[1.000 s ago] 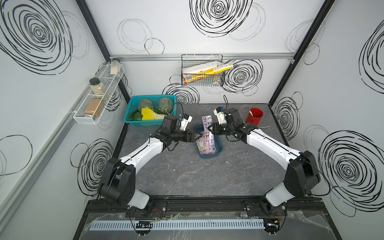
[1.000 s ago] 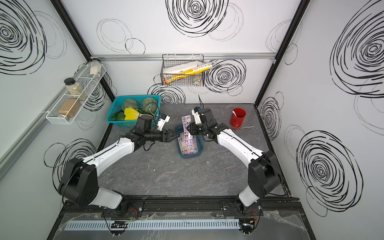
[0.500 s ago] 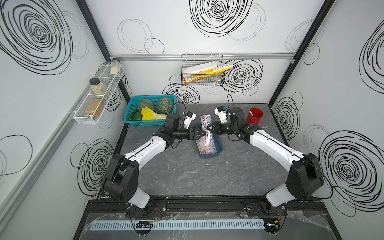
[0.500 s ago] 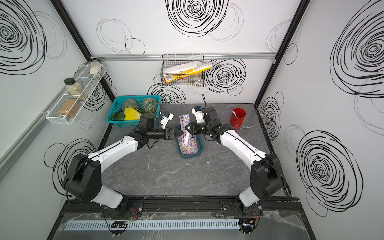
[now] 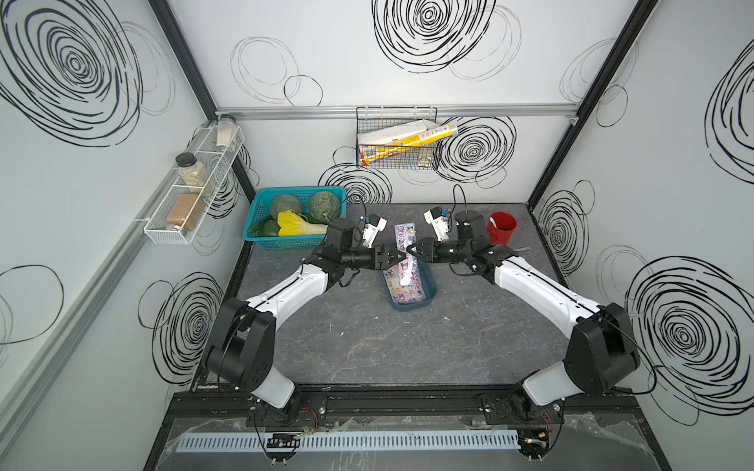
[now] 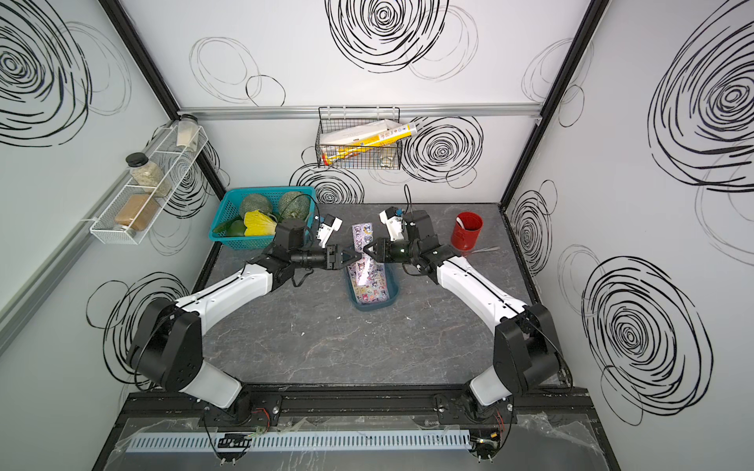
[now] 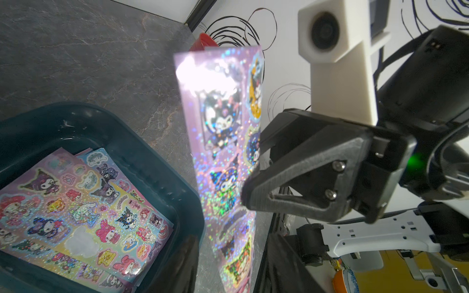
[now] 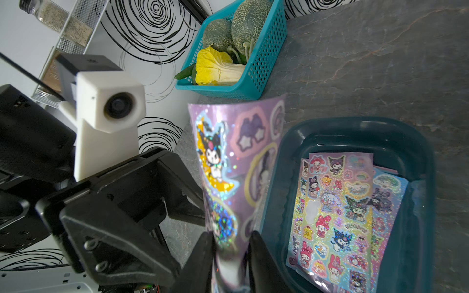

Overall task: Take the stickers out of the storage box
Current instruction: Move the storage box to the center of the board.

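While most of the stickers [image 5: 406,285] are left lying in the storage box [image 5: 433,287] at mid-bench [image 5: 367,338], one lilac sheet [image 5: 404,235] is seen in both top views raised on edge at the box's far end. The right tool [image 5: 413,249] and left tool [image 5: 401,256] are met nose to nose at it.

Left wrist view: the lifted sheet is seen standing just beside the box wall, outside it. It is clamped along one long edge by the right tool, jaws narrow. The left tool's own jaws are set a little apart, one on each side of the sheet's lower part. No pinch is made out yet.

Right wrist view: the sheet is pinched between the right fingers [image 8: 258,253] and is bowed slightly. The stack in the box is fanned, corners offset.

Step judged: a hand-over, right to left. The left jaws are best brought flat onto the sheet, well in from the edge, before the right grip is eased. The sheet looks thin and glossy, so a slip or a crease is likely if both tools pull at once. Once passed, it is best laid on bare bench, clear of the box.
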